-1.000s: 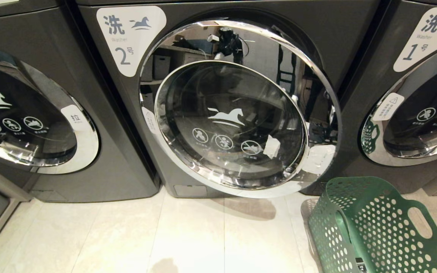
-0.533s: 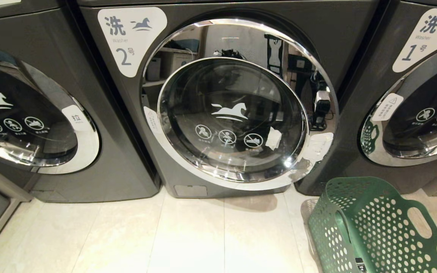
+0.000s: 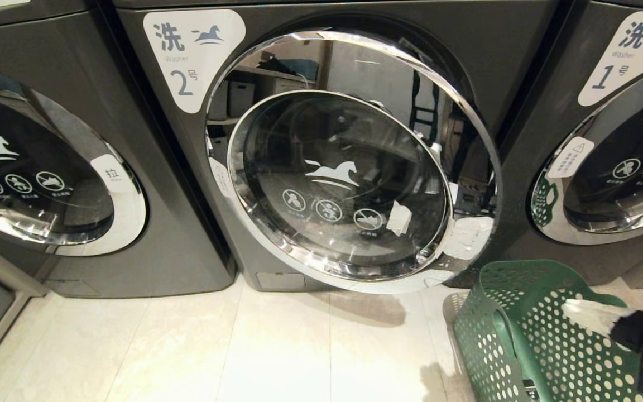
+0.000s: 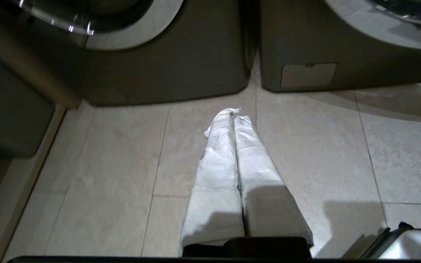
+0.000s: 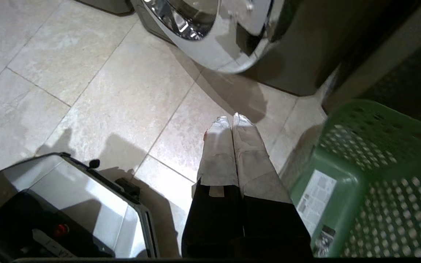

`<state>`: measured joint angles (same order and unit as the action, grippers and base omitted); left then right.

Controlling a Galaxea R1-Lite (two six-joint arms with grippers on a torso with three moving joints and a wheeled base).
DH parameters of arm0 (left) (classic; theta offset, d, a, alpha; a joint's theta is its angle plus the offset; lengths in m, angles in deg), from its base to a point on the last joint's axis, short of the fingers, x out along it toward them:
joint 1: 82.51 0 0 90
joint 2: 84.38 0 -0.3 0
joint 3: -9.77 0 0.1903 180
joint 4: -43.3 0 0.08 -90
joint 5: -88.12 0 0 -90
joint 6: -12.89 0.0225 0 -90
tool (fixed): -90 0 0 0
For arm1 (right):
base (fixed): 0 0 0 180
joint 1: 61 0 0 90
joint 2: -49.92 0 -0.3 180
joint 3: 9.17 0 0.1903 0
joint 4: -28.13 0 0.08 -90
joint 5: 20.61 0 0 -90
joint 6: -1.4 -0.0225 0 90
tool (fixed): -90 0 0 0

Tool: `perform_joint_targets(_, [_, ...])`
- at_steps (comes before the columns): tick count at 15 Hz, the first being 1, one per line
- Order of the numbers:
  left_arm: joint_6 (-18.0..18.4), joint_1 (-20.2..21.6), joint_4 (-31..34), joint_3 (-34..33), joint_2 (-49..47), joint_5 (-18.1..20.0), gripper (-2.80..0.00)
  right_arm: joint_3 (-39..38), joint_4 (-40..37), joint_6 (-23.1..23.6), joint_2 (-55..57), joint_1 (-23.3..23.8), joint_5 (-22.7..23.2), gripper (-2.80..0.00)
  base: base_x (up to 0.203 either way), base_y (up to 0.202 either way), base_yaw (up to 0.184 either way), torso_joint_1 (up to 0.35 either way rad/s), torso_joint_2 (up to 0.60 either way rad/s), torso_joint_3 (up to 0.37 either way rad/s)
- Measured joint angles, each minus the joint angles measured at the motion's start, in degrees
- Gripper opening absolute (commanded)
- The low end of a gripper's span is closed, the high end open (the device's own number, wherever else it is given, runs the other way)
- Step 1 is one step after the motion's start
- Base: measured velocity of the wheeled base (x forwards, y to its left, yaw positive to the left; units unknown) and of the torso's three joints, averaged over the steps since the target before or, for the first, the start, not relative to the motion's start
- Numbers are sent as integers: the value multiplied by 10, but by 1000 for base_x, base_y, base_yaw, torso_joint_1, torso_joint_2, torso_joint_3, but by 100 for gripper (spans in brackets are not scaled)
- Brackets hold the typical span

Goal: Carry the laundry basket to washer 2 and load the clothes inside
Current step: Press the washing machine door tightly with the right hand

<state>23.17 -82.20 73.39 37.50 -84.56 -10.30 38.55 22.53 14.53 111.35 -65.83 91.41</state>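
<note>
We are low in front of washer 2 (image 3: 349,156), the dark grey front-loader with the white horse label marked "2", and its round chrome-ringed glass door (image 3: 338,184) stands swung ajar from the body, the gap showing on its right side. No clothes are visible through the glass or anywhere around it. Just right of that washer, on the pale tiled floor (image 3: 187,346), sits the green plastic laundry basket (image 3: 528,335) with round holes all over its walls; what we see of its inside is bare. Our right claw (image 3: 589,312) reaches in over the basket's right side, white-wrapped fingers (image 5: 232,153) pressed tight together and gripping nothing; from the wrist we see them over the floor between the basket and washer 2's door. Our left claw (image 4: 232,117) hangs over the tiles in front of the seam between washer 2 and the grey machine on its left (image 3: 48,167), its wrapped fingers likewise closed on nothing. Further right of the basket stands the twin washer labelled "1" (image 3: 623,139), door closed.
</note>
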Motion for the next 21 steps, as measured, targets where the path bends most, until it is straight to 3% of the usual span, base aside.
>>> perform_joint_targets(1, [31,0,-62,-18,1,30,-280,2,59,-8,50,-30,9,-280,0,0,0,0,0,0])
perform_joint_targets(3, [71,1,-73,-25,2,67,-280,18,144,-39,125,-101,31,-280,0,0,0,0,0,0])
perform_joint_targets(7, [76,1,-56,-27,2,71,-280,79,192,-121,223,-210,46,-280,0,0,0,0,0,0])
perform_joint_targets(12, [76,1,-58,-27,2,71,-280,115,306,-72,313,-248,-56,-280,0,0,0,0,0,0])
perform_joint_targets(17, [76,1,-61,-27,2,71,-280,124,314,-45,337,-210,-157,-280,0,0,0,0,0,0])
perform_joint_targets(19, [74,1,-64,-29,2,70,-280,135,314,-45,348,-174,-164,-280,0,0,0,0,0,0])
perform_joint_targets(21, [47,1,-72,-31,2,65,-280,156,314,-45,363,-139,-166,-280,0,0,0,0,0,0])
